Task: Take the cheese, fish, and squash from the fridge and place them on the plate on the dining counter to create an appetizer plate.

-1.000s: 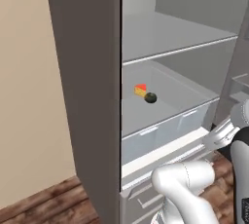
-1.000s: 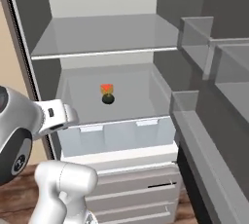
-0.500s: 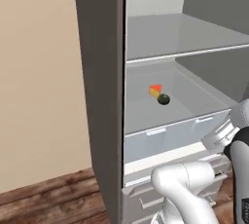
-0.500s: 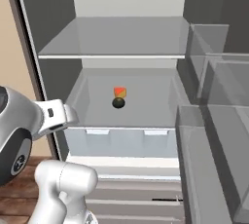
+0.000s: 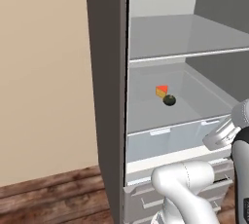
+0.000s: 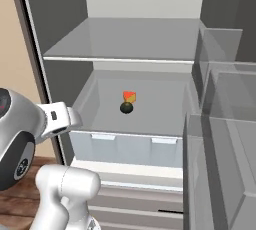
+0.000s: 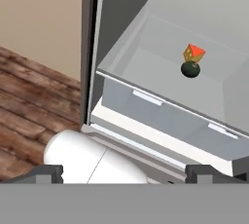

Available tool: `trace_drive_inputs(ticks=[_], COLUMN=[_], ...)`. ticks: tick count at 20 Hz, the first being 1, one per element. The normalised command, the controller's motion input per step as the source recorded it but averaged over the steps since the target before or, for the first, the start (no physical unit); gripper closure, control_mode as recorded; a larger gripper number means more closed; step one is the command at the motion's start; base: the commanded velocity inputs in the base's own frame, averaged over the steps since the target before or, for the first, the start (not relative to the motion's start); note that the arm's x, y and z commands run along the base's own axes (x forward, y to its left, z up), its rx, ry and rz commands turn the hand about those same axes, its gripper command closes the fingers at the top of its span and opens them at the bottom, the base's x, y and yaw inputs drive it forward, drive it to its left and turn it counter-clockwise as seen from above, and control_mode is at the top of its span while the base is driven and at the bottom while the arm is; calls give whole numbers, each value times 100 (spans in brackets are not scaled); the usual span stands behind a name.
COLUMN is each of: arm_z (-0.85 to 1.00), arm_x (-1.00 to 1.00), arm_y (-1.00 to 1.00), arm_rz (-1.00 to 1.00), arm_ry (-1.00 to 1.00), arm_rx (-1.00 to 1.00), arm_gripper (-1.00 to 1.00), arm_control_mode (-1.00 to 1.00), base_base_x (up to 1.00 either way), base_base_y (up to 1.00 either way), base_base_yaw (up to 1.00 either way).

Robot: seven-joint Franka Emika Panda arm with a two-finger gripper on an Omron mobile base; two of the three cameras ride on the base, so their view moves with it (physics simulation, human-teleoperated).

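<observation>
Wooden floorboards (image 7: 29, 101) are showing left of the tall grey fridge (image 5: 109, 96), which is standing open. On its pale lower shelf (image 6: 150, 109), above the translucent drawer (image 6: 127, 146), the small yellow-orange cheese wedge (image 6: 129, 95) is sitting just behind the dark green round squash (image 6: 126, 107), touching it. The gripper (image 7: 124, 172) is hanging spread wide, holding nothing, out in front of the fridge.
</observation>
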Motion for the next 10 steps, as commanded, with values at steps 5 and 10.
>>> trace_drive_inputs(ticks=[5, 10], arm_z=[0, 0], arm_x=[0, 0], arm_y=[0, 0], arm_rz=[0, 0], arm_ry=[0, 0], arm_rx=[0, 0], arm_gripper=[-100, -100], arm_control_mode=[100, 100], base_base_x=[36, 26], base_base_y=[0, 4], base_base_yaw=[4, 1])
